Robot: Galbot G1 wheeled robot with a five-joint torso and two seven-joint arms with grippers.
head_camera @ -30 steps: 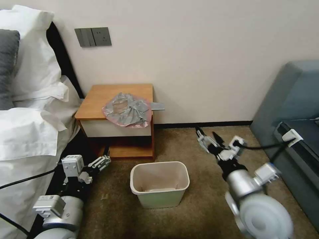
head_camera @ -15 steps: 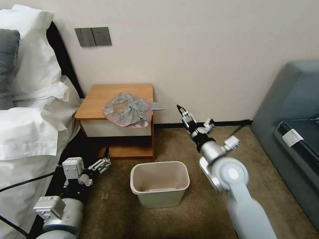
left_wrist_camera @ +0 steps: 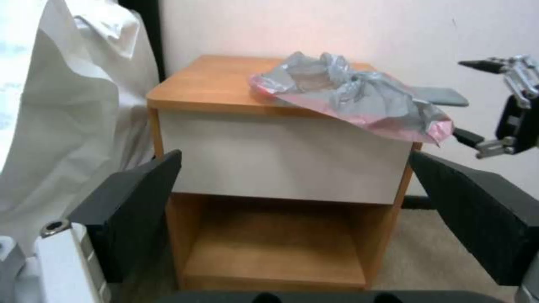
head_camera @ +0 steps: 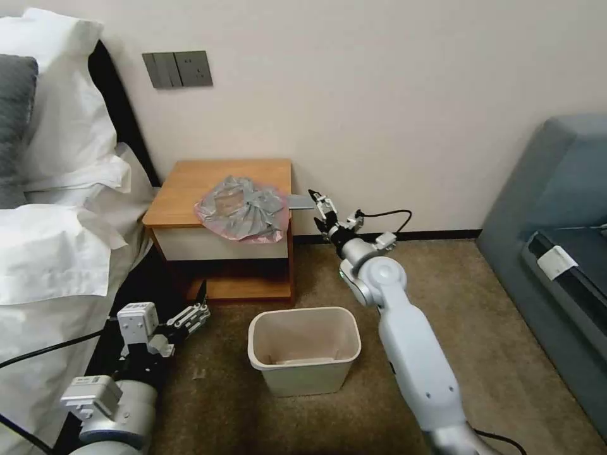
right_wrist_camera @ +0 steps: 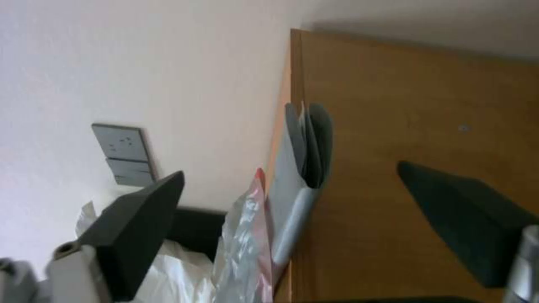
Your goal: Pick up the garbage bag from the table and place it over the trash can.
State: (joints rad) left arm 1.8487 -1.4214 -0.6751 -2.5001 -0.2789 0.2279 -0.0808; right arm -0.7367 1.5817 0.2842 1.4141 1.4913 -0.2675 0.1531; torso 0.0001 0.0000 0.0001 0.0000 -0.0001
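The garbage bag (head_camera: 240,212) lies crumpled on the table (head_camera: 196,183), grey with a pinkish rim, and hangs over the front right corner. It shows again as the bag (left_wrist_camera: 353,92) on the table (left_wrist_camera: 225,84), and as the bag (right_wrist_camera: 241,244). My right gripper (head_camera: 314,206) is open at tabletop height, just right of the table's right edge and apart from the bag. The right gripper (left_wrist_camera: 463,99) (right_wrist_camera: 289,170) has nothing between its jaws. The trash can (head_camera: 253,341) stands upright on the carpet before the table. My left gripper (head_camera: 201,303) (left_wrist_camera: 294,158) is open low at the left.
A grey flat strip (head_camera: 300,202) (right_wrist_camera: 303,168) sticks out past the table's right side, close to my right gripper. A bed with white pillows (head_camera: 57,189) is at the left and a grey sofa (head_camera: 556,202) at the right. Open carpet (head_camera: 392,404) surrounds the can.
My right arm has swung down from above the carpet at the right and leftward to the table's right edge. The left arm has barely moved. The bag and the can are unchanged.
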